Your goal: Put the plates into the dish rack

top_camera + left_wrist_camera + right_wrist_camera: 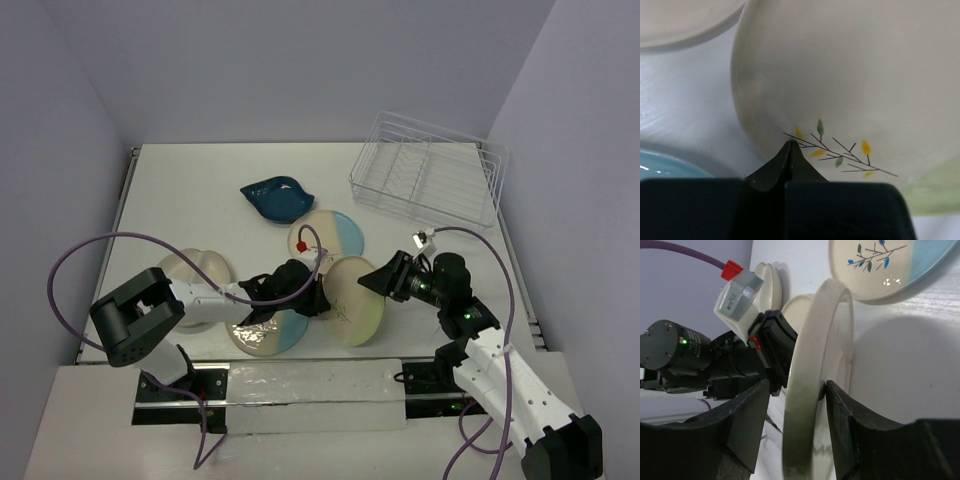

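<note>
A cream and pale green plate [355, 300] with a sprig motif stands tilted on its edge between my grippers. My right gripper [378, 279] is open and straddles its rim [807, 405]; one finger [840, 420] touches the plate and the other stands apart from it. My left gripper [318, 295] is shut and empty, its tip [790, 146] against the plate's face [850, 75]. A cream and blue plate [330, 235] lies flat behind. Another blue plate [270, 335] lies under my left arm. The dark blue leaf dish [277, 198] and the cream divided plate [195, 270] lie to the left. The white wire dish rack [425, 180] holds nothing.
The rack stands at the far right corner against the right wall. Purple cables loop over both arms. The table's near edge carries the arm bases.
</note>
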`<state>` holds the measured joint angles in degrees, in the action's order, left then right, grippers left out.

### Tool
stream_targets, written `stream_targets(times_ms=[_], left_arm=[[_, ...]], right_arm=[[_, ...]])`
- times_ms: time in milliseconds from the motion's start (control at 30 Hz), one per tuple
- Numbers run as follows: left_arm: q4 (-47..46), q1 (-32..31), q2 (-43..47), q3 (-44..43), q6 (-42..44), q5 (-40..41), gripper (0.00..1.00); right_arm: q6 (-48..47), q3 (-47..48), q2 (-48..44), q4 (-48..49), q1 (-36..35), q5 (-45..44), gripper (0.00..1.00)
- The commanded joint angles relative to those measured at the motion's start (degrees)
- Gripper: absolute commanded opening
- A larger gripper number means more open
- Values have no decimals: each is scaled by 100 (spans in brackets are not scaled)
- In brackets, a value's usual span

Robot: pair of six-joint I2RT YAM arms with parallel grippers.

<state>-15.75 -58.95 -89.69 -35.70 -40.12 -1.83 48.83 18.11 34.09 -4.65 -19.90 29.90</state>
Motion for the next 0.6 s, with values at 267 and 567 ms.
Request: stream_targets(times_ms=[267,567], left_arm=[[-453,-20,399,79,-133,-4,0],[-155,60,1119,-240,176,593,43]], right_arm=[[-590,748,321,-1073,-758,-1526,20],[-1316,1780,206,-1098,-1002,-2463,0]])
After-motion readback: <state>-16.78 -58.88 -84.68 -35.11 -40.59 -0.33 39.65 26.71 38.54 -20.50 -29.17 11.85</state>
